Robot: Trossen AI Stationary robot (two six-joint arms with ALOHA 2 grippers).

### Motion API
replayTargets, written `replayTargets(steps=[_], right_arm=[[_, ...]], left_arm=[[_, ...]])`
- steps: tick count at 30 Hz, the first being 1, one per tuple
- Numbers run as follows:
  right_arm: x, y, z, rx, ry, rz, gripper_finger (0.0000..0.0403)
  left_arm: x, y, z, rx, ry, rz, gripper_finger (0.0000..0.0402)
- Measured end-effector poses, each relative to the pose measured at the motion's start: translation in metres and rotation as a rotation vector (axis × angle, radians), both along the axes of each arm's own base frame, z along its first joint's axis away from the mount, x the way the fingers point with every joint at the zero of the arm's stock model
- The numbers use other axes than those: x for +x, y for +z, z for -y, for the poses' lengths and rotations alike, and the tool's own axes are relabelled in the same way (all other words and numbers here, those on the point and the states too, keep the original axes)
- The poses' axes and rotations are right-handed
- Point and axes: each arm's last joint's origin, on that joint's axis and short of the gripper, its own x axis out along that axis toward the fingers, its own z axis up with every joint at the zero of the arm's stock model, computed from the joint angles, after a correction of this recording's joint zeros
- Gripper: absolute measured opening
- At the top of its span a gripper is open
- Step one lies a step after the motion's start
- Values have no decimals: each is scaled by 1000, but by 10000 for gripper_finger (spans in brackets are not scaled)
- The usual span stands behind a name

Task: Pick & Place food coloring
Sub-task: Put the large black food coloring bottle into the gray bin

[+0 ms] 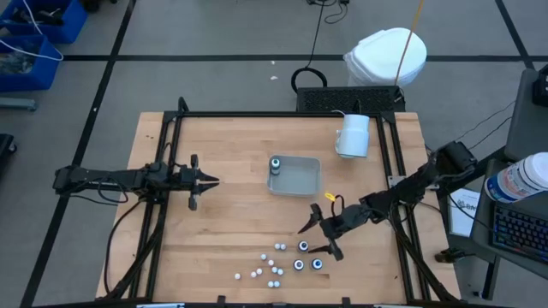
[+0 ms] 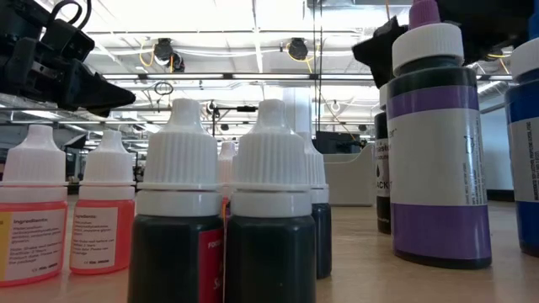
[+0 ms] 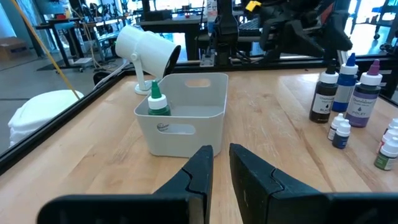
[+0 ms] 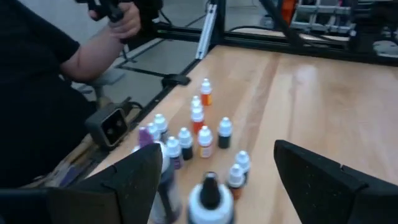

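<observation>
1. Right claw: fingers spread wide, holding nothing, hovering low over the cluster of small food coloring bottles near the front edge of the light wooden table.
2. Right wrist view: a dark-capped bottle sits between the two open fingers, not touched by either; more white-capped bottles stand beyond it.
3. One green-capped food coloring bottle stands upright inside the grey rectangular plastic tray, in the corner nearest the left arm. Also seen in the left wrist view.
4. Left claw: fingers nearly closed with a narrow gap, empty, above the table just left of the tray, pointing at it.
5. White cylinder is held up on a stand behind the tray.
6. A person's hand and dark sleeve show beyond the table edge in the right wrist view.
</observation>
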Motion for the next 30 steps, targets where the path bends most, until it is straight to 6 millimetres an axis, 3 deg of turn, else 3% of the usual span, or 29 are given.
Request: replayTargets(steps=[19,30], right_arm=[[9,-35,-4,-36,-20,-76,293],[11,-38,-4,-23,1,-68,282]], left_arm=[[0,-1,0,1,0,-11,63],[0,-1,0,5,0,-12,63]])
